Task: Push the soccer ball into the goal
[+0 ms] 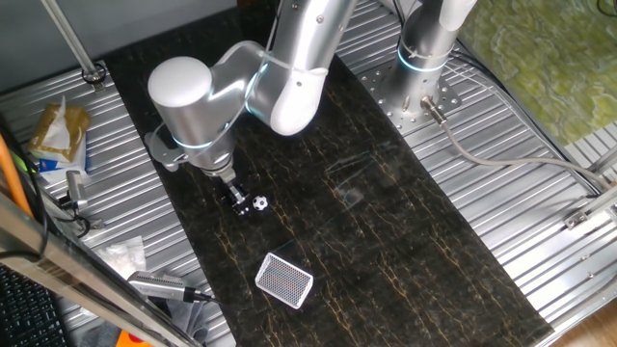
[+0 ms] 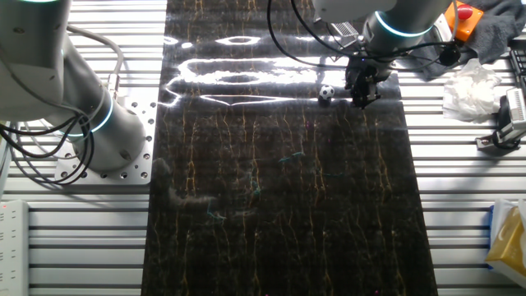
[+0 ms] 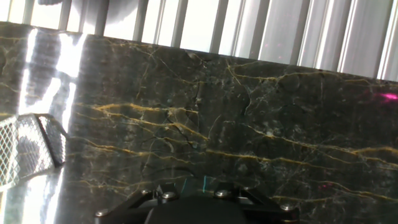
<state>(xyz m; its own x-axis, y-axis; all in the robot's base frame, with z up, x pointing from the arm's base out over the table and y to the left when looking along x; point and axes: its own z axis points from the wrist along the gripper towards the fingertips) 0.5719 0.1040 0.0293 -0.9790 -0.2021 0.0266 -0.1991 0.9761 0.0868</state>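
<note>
White soccer ball (image 1: 260,203) with black patches, tiny, beside gripper (image 1: 237,198)

On the dark slab (image 1: 405,241) the soccer ball (image 1: 260,203) lies just beside the gripper (image 1: 237,198), at its 3 o'clock in one fixed view. The goal (image 1: 284,280) lies flat on the same slab at the ball's 5 o'clock, apart from it. In the other fixed view the ball (image 2: 326,94) sits at the gripper's (image 2: 361,99) 9 o'clock, well in from the slab's far edge. In the hand view the goal (image 3: 28,149) lies at 9 o'clock.
</note>
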